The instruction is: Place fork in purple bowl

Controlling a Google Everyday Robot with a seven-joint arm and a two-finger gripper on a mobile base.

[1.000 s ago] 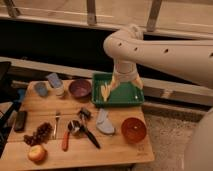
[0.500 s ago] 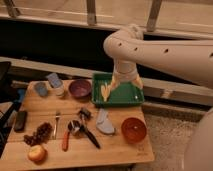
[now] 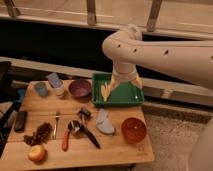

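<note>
The tool (image 3: 120, 86) hangs over the green tray (image 3: 126, 98) at the bench's (image 3: 112, 147) back edge; it is wide open. The fork (image 3: 56, 124) lies near the left edge, beside the grapes (image 3: 39, 134).

Wooden table (image 3: 116, 148) on speckled floor (image 3: 172, 132), dark wall (image 3: 60, 46) and railing (image 3: 91, 14) behind — claw (image 3: 120, 88) above the table's far side.

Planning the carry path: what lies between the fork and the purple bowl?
In the camera view, only bare tabletop lies between the fork and the purple bowl. The end effector hangs over the green tray.
</note>
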